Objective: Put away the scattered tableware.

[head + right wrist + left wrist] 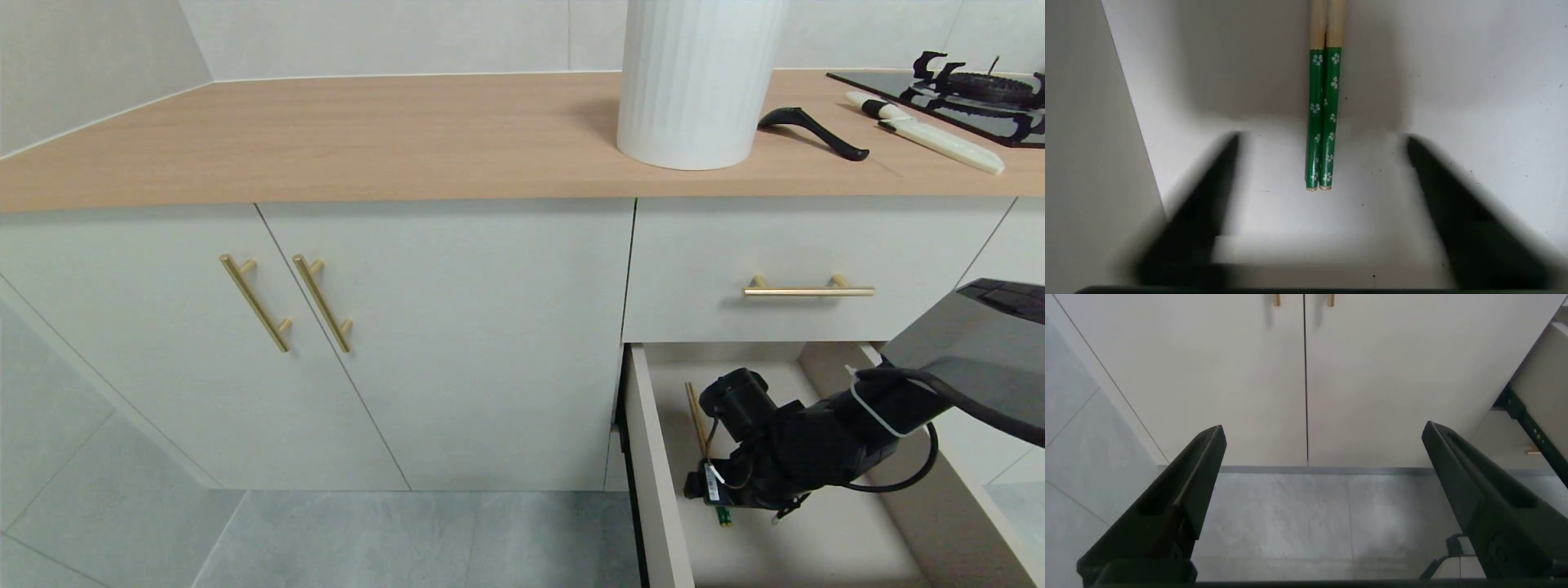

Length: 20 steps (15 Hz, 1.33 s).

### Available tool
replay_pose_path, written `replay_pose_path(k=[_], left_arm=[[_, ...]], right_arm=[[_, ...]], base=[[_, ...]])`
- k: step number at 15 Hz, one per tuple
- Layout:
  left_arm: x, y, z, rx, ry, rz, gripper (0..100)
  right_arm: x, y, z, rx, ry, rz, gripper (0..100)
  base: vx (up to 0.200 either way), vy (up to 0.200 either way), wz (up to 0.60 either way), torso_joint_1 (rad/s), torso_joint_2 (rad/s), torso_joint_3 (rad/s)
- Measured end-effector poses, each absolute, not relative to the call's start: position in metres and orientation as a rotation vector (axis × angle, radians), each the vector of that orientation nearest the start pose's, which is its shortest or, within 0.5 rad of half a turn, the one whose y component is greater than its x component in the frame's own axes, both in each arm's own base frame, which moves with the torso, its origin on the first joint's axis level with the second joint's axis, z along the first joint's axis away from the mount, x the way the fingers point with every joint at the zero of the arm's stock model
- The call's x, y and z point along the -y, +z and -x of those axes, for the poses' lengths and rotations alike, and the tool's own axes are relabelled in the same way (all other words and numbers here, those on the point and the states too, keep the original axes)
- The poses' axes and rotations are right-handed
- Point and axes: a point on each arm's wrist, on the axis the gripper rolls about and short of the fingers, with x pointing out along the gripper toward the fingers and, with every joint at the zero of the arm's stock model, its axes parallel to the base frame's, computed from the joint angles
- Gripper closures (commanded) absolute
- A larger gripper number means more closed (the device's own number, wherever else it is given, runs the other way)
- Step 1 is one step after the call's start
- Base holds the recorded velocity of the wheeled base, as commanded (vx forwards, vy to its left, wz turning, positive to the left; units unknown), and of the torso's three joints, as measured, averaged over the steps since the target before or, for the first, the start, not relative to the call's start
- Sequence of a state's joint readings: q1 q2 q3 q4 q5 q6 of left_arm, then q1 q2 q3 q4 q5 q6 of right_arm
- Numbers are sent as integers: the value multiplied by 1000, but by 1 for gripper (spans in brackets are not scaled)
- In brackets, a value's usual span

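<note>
Placing step, by the look of it: pair of wooden chopsticks with green flowered ends (1320, 122) flat on the floor of the open white lower drawer (651, 457), close to its left wall. Right pincer (1321, 143) low inside the drawer, spread wide, one finger to each side of the sticks, pinching nothing. Left pincer (1323, 431) spread too, empty, aimed level at the shut cabinet doors. To finish cleanly: lift straight up with fingers kept wide, avoid nudging the sticks, clear the drawer wall and the shut drawer above. Left on the wooden counter (367, 139): pale knife with a black band (931, 133) and black curved utensil (812, 129), beside a tall white ribbed cylinder (694, 82). Probably next: those two.
</note>
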<state>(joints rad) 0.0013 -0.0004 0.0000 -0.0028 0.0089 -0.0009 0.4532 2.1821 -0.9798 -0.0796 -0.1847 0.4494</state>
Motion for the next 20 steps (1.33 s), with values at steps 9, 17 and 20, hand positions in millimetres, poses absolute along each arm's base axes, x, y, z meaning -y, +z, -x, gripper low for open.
replay_pose_path(k=[9,17,20], left_arm=[[0,76,23,4,10,1,0],[0,76,23,4,10,1,0],[0,76,23,3,10,1,0]], right_arm=[[-126,134,-271,-900,102,-86,0],[-61,251,-194,-519,185,-99,0],[-57,257,-185,-487,187,-86,0]], base=[[0,0,0,0,0,0],[0,0,0,0,0,0],[0,0,0,24,-51,-14]])
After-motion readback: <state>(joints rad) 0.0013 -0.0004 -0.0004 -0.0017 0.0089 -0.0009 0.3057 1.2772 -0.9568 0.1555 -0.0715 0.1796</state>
